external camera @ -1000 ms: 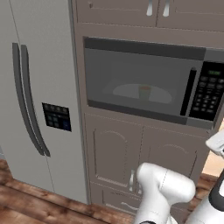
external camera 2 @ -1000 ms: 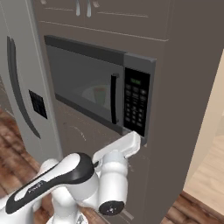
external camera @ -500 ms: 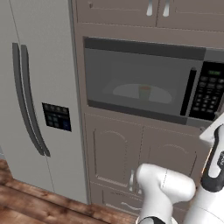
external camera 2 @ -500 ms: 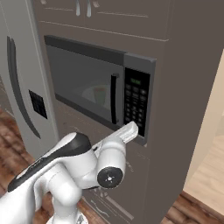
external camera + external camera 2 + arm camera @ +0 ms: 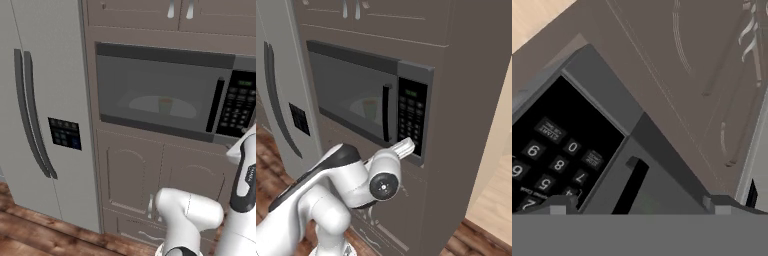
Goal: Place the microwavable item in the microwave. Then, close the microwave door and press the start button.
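Hand view — keypad panel (image 5: 549, 150) just ahead of the hand (image 5: 637, 207).
Door (image 5: 351, 97) shut, green cup (image 5: 370, 107) inside; hand wide open, empty — start button to its left.

The wide built-in dark grey microwave (image 5: 175, 95) sits in a brown cabinet wall (image 5: 160, 170), with upper cupboard doors (image 5: 175, 12) above it and lower cupboard doors (image 5: 150, 185) beneath. Its large black-framed glass door (image 5: 155, 95) stands shut — behind the glass the small green tapered cup (image 5: 165, 105) rests on the round turntable plate (image 5: 160, 106). The vertical black bar handle (image 5: 216, 104) runs along the door's right edge, and the black keypad panel (image 5: 239, 104) lies right of it. Left of the cabinet stands the tall grey fridge (image 5: 42, 115). The tool (image 5: 404, 147) sits just before the keypad's lower edge, below the handle (image 5: 629, 185) — whether it touches cannot be told.
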Motion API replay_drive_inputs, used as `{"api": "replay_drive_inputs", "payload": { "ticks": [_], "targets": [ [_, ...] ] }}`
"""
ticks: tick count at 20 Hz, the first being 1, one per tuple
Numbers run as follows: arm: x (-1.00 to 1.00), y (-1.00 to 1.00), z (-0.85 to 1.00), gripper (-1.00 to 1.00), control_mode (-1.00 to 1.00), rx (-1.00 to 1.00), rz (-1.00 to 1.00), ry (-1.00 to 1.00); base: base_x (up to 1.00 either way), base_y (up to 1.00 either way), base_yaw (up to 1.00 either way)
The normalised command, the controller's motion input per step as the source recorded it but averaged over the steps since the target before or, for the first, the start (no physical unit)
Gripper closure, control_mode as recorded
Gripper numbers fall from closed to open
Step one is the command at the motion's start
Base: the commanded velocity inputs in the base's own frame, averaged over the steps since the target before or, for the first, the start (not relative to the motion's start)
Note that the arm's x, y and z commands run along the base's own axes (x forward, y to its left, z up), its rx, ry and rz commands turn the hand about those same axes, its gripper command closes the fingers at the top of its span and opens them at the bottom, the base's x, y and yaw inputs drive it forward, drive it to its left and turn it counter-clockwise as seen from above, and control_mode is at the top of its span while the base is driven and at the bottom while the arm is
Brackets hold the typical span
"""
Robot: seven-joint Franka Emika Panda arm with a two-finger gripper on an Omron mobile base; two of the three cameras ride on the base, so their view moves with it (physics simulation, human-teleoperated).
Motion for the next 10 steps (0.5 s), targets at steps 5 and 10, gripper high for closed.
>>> {"api": "replay_drive_inputs", "payload": {
  "ticks": [5, 10],
  "targets": [
    [0.00, 0.00, -0.02, -1.00, -1.00, 0.06, 0.00, 0.00, 0.00, 0.00, 0.00],
    [0.00, 0.00, 0.00, -1.00, -1.00, 0.05, 0.00, 0.00, 0.00, 0.00, 0.00]
  ]
}}
